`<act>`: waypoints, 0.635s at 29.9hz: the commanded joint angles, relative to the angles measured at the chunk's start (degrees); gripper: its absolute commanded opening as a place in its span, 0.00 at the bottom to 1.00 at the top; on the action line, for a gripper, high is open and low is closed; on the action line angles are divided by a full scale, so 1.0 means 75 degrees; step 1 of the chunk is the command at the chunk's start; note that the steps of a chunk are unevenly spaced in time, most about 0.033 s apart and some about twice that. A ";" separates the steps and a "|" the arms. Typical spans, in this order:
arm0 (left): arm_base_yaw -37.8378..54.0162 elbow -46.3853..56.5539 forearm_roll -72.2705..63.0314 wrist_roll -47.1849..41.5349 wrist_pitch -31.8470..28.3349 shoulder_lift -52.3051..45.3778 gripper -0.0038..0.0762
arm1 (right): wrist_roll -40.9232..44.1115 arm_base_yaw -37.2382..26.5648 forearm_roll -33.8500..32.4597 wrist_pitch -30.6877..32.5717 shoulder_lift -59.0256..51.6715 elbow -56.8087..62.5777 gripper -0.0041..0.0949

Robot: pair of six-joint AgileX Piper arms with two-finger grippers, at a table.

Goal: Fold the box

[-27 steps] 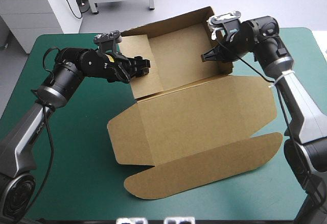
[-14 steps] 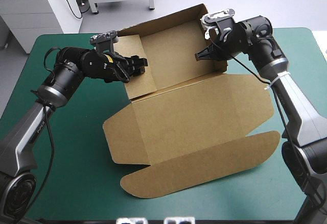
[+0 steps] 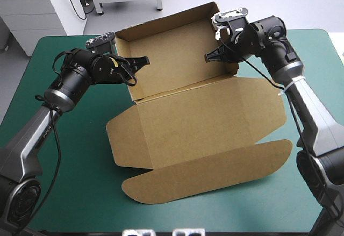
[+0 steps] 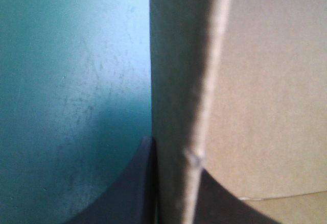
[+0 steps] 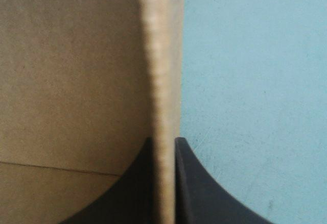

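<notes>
High view: the brown box (image 3: pixel 199 123) sits toward the far edge of the teal-green cover (image 3: pixel 75 161), with its back and side walls raised and its lid flat toward the near edge. The left gripper (image 3: pixel 141 64) is all but closed, pinching the left wall. The right gripper (image 3: pixel 210 57) clamps the right wall the same way.

Bright, even light from above; only soft, faint shadows beside the box (image 3: pixel 199 123)
</notes>
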 commanded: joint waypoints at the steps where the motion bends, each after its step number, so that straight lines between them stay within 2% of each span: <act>1: -0.0035 -0.0244 0.0237 0.0015 -0.0226 -0.0239 0.04 | 0.0190 -0.0017 0.0037 -0.0134 -0.0488 -0.0247 0.03; 7: -0.0035 -0.0903 0.0312 0.0542 0.0551 0.0115 0.04 | 0.0913 -0.0017 -0.0283 0.0222 -0.0472 -0.0116 0.03; 14: -0.0035 -0.2083 0.0003 0.1653 0.2341 0.1093 0.04 | 0.1225 -0.0017 -0.0192 0.0501 -0.0472 0.0841 0.03; 17: -0.0035 -0.2279 0.0056 0.1812 0.3118 0.1572 0.04 | 0.1237 -0.0017 -0.0040 0.0080 -0.0472 0.1492 0.03; 19: -0.0035 -0.2252 -0.0047 0.1981 0.3278 0.1843 0.04 | 0.1287 -0.0017 0.0100 -0.0171 -0.0438 0.1877 0.03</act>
